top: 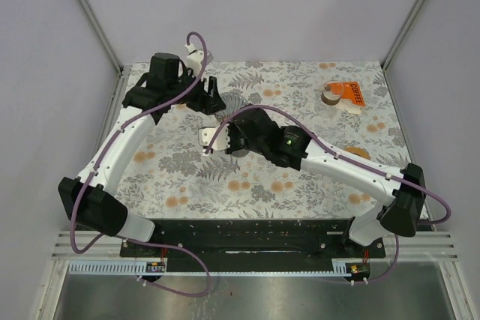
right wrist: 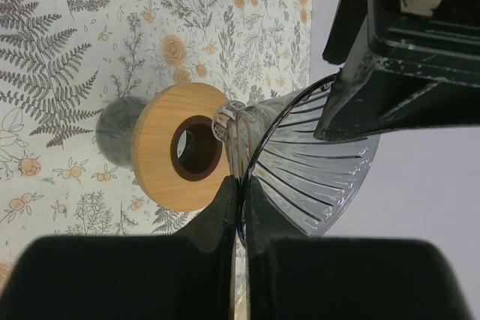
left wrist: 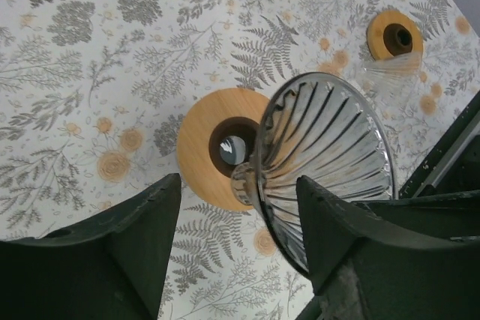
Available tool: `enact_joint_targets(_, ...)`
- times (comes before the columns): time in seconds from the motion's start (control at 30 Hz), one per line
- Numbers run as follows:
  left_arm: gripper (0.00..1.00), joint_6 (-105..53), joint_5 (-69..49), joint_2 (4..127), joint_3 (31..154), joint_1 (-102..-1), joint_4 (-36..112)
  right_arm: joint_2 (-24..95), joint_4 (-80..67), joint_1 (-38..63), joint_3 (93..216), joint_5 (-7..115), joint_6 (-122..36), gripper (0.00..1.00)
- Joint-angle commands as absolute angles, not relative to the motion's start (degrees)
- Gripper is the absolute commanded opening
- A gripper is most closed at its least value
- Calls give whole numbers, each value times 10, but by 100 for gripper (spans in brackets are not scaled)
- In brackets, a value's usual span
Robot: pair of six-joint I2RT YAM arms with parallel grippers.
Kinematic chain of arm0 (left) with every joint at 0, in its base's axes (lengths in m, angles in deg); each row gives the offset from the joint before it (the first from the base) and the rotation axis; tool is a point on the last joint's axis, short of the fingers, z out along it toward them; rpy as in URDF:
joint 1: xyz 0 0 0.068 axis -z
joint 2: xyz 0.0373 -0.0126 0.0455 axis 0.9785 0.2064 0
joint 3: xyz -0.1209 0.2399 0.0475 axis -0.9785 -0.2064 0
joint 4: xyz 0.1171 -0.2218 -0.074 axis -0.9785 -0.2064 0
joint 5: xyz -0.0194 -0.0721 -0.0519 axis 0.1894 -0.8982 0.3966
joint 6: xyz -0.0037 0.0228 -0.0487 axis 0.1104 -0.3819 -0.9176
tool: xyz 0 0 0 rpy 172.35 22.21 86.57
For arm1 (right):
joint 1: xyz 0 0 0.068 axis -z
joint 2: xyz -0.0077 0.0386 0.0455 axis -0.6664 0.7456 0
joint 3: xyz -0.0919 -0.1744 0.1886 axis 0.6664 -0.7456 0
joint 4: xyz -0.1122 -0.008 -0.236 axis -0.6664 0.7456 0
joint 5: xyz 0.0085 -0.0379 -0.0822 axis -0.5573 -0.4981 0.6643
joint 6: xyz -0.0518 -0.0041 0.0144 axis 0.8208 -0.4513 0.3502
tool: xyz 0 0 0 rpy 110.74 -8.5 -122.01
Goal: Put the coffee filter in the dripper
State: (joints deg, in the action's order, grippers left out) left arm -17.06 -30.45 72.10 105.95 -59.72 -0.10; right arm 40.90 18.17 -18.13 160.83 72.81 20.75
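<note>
The glass dripper (top: 234,104), ribbed and above a stand with a round wooden top (left wrist: 199,148), is tipped on its side over the patterned table. My right gripper (right wrist: 240,185) is shut on its glass rim (right wrist: 315,162) and shows in the top view (top: 229,139) right below it. My left gripper (left wrist: 238,185) is open, with its fingers either side of the dripper's neck and rim (left wrist: 330,148). In the top view (top: 214,99) it sits at the dripper's far left. A pale flat piece (top: 202,138) is part of the right gripper.
An orange "COFFEE" tag (top: 349,93) and a small brown ring (top: 330,96) lie at the back right; another ring shows in the left wrist view (left wrist: 394,34). Metal frame posts stand at the table's back corners. A black base plate (top: 247,234) runs along the near edge.
</note>
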Motion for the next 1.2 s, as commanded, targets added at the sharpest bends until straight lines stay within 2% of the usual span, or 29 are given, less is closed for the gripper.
enact_joint_targets(0.0,61,-153,-310,716,1072,-588,-14,412,137,-192,1638,769,241,0)
enact_joint_targets(0.07,49,-152,-318,721,1069,-586,-19,413,133,-193,1638,778,240,0)
enact_joint_targets(0.2,3,-154,-331,728,1067,-586,-29,422,124,-192,1643,804,224,0)
enact_joint_targets(0.23,0,-158,-336,728,1066,-585,-30,424,123,-192,1645,810,214,0)
enact_joint_targets(0.3,0,-166,-345,731,1066,-585,-29,427,108,-192,1649,822,174,0)
enact_joint_targets(0.33,0,-171,-348,731,1066,-585,-29,427,104,-192,1651,830,156,6)
enact_joint_targets(0.37,0,-175,-348,732,1068,-586,-29,425,101,-192,1656,833,133,21)
enact_joint_targets(0.47,0,-197,-346,731,1070,-587,-15,404,99,-192,1664,818,45,59)
enact_joint_targets(0.57,0,-224,-346,727,1071,-590,7,370,104,-189,1665,767,-49,82)
enact_joint_targets(0.6,0,-231,-344,725,1072,-590,14,362,116,-184,1671,733,-78,86)
enact_joint_targets(0.73,0,-264,-342,723,1061,-591,38,376,194,-119,1743,674,-266,88)
enact_joint_targets(0.87,0,-290,-340,720,1048,-592,54,412,271,-25,1783,659,-441,80)
enact_joint_targets(1.03,0,-311,-340,716,1040,-592,66,449,301,-4,1787,639,-488,79)
enact_joint_targets(1.17,0,-314,-339,720,1037,-592,69,463,301,-2,1778,622,-501,73)
